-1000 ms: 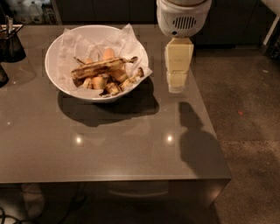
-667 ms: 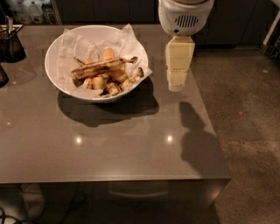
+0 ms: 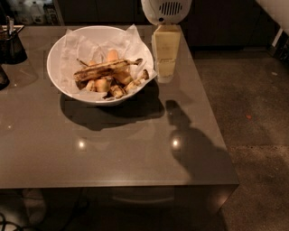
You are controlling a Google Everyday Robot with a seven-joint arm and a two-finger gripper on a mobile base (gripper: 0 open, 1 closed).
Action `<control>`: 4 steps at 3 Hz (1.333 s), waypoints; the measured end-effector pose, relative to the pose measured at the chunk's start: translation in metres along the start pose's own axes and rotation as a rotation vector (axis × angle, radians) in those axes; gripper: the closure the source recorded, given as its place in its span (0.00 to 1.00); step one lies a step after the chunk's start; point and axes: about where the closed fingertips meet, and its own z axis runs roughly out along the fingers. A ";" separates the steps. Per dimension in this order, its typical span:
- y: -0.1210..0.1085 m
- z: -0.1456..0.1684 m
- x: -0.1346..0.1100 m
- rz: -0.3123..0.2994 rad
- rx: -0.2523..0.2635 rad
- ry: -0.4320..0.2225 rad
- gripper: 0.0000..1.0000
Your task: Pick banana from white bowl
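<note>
Grey-brown glossy counter [image 3: 113,153], square-cornered, under dim room light. Two small bright glints lie on its surface.

Large, wide, shallow round white bowl [image 3: 53,67] sits on the far left part of the counter. It is lined with crumpled white paper [image 3: 74,43], corners sticking up past the rim at the back and on the right. The bowl throws a dark shadow toward the near side.

Slender overripe banana [image 3: 104,70], dull yellow blotched brown, lies inside the bowl on top of the heap. It runs roughly left to right, dark stem tip pointing right. Beneath and around it are shorter stubby orange-yellow fruit pieces [image 3: 101,85], some touching it. The banana is apart from the pincer, resting only on the fruit and paper.

Cream-coloured two-finger pincer [image 3: 165,74] hangs from a rounded white wrist housing [image 3: 166,9] with a vent grille. It is just beside the bowl's right rim, outside the bowl, pointing down at a tilt over the counter. Its tip is near the paper's right corner. It does not touch the counter; whether the pincer is apart or together I cannot tell.

Arm's dark shadow [image 3: 189,140] falls on the counter nearer me, to the right.

Small dark container [image 3: 11,45] stands at the counter's far left edge, well apart from the pincer.

Speckled dark floor [image 3: 253,113] lies to the right of the counter.
</note>
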 end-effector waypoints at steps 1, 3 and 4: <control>-0.010 0.009 -0.017 -0.061 -0.025 -0.025 0.00; -0.018 0.028 -0.037 -0.126 -0.055 -0.028 0.02; -0.021 0.037 -0.045 -0.167 -0.061 -0.011 0.07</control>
